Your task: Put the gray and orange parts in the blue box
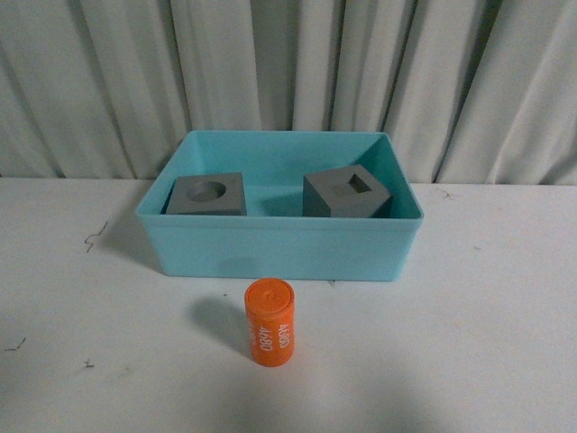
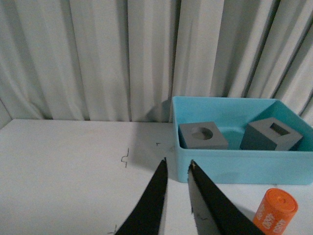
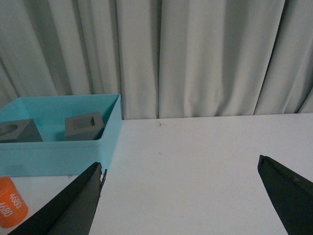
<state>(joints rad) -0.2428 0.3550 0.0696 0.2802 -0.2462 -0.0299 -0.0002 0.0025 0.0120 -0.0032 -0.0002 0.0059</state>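
**One orange cylinder [image 1: 270, 322] outside the turquoise box [image 1: 279, 248]**

The wide, shallow turquoise box sits open on the white counter [image 1: 469, 343]. Inside at the left lies the gray cube with a round recess [image 1: 206, 195], recess facing up. At the right, apart from it, the gray cube with a square recess [image 1: 346, 195] rests turned at an angle. The orange cylinder stands upright near the box's front wall, not touching it, with white digits "4680" running along its side.

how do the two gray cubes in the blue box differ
In the front view, the left gray cube has a round recess in its top, while the right gray cube has a square one. The left gray cube sits square to the front wall of the blue box; the right gray cube is turned at an angle and stands higher. Both are matte gray and lie inside the box.
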